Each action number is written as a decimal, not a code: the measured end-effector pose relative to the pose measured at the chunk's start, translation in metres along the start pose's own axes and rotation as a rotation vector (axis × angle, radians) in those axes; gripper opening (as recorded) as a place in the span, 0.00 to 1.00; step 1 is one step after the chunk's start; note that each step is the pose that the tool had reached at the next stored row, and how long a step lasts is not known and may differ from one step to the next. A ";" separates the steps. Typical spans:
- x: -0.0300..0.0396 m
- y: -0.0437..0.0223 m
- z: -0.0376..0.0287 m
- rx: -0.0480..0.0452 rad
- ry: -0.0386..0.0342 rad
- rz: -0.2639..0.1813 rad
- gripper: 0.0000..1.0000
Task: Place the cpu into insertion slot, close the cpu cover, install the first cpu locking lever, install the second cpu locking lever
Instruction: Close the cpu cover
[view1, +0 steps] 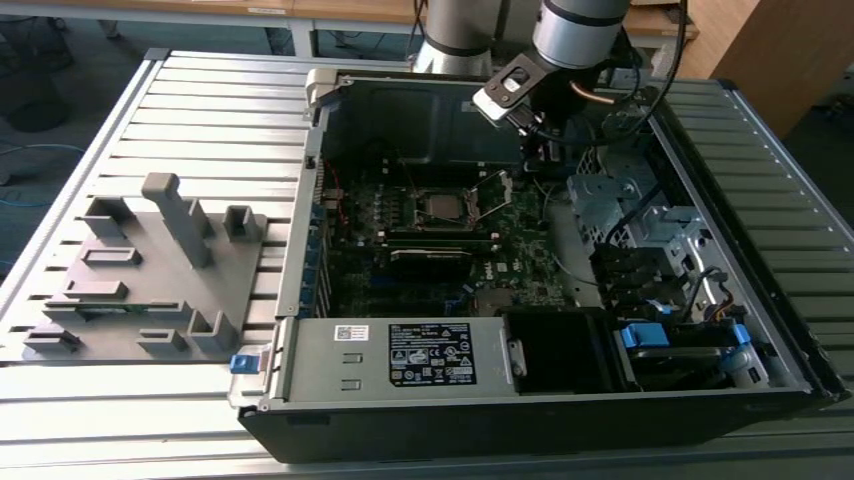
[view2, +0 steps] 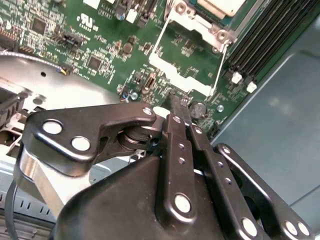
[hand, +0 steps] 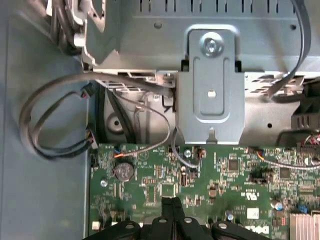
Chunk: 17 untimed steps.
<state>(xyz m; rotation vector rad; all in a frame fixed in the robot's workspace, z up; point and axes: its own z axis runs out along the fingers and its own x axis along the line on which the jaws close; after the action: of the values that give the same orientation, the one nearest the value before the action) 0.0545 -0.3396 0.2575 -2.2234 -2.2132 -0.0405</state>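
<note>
The cpu (view2: 220, 5) lies, as I judge it, seated in the insertion slot (view1: 423, 210), so the first step looks done. The cpu cover (view2: 175, 71) stands swung open off the slot, and a thin wire locking lever (view2: 220, 65) beside it looks unhooked; closing the cover and both levers are left. My gripper (view2: 178, 99) is pinched narrow, fingers together, holding nothing I can see, tips just beside the cover's free edge. The power supply's black label (view1: 430, 355) carries white print and symbols; the motherboard (hand: 230, 170) bears small white markings.
</note>
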 end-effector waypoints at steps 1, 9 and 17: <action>0.0000 0.0007 0.0008 0.0000 -0.0002 0.000 0.10; -0.0003 0.0011 0.0130 0.0000 -0.0002 0.000 0.10; -0.0004 -0.0001 0.0161 0.0000 -0.0001 0.001 0.10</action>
<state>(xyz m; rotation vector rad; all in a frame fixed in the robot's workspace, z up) 0.0547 -0.3396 0.2414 -2.2242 -2.2125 -0.0405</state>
